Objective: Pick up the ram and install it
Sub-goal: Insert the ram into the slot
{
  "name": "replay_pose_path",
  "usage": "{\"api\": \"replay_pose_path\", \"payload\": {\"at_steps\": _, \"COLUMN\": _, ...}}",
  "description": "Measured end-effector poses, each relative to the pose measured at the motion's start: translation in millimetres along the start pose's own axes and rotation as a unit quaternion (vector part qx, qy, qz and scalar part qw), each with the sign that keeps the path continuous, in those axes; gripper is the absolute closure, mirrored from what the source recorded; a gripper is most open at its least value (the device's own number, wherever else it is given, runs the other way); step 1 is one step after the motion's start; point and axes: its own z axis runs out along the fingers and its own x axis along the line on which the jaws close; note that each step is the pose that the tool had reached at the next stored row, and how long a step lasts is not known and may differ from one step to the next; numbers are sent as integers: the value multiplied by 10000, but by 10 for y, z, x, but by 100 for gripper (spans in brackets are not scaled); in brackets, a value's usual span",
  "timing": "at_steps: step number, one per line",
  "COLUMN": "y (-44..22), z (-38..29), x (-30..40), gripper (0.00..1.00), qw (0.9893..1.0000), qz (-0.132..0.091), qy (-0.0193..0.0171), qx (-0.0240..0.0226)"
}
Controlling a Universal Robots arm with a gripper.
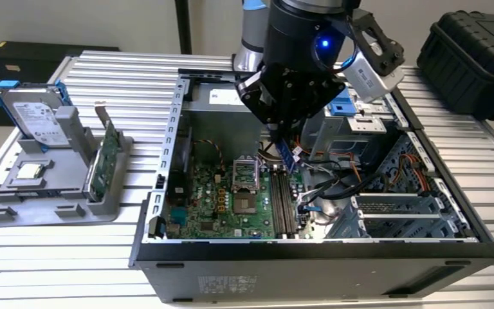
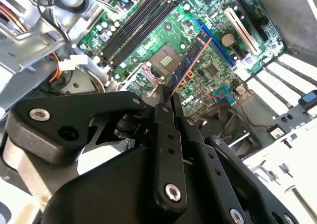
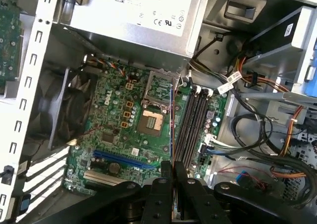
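Above the motherboard [image 3: 124, 135], hand [image 2: 167, 99] clamped on ram [image 2: 189, 61], stick jutting straight out from its fingertips

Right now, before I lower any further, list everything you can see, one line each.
ram: one, dark blue-black, held above the motherboard.
motherboard: one, green, on the case floor.
computer case: one, black and grey, open on the table.
memory slots: a row, black, beside the processor socket.
hard drive: one, silver in blue frame, on the grey stand.
green card: one, upright in the stand.
black box: one, at the exterior view's right.
end effector: one, black, shut on the ram.
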Motion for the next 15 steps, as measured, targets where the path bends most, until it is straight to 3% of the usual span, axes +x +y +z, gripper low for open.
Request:
{"api": "replay_pose_path", "payload": {"at_steps": 8, "y": 0, "z": 2, "x": -28, "gripper": 100, "qw": 9993, "qz": 370, "qy": -1, "qx": -3}}
{"api": "replay_pose_path", "payload": {"at_steps": 15, "y": -5, "z": 3, "x": -57, "gripper": 100, "qw": 9986, "qz": 535, "qy": -1, "qx": -4}}
